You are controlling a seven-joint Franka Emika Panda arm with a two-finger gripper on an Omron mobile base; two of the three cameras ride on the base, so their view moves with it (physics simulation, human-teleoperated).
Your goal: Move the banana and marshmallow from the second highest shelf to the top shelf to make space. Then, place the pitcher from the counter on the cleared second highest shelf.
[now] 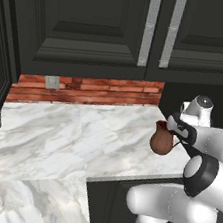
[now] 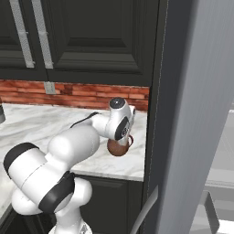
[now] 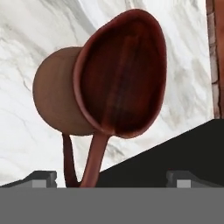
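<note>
The reddish-brown pitcher sits near the right end of the white marble bench, close to its front edge, below dark wall cabinets and a red brick backsplash. The gripper is at the pitcher's loop handle, which runs down between the two fingers; whether they are clenched on it cannot be told.

White arm bent over the marble table, its wrist directly above the reddish-brown pitcher, which sits near the table's right front corner. Red brick wall behind; dark upper cabinets above; grey upright panel at right.
</note>
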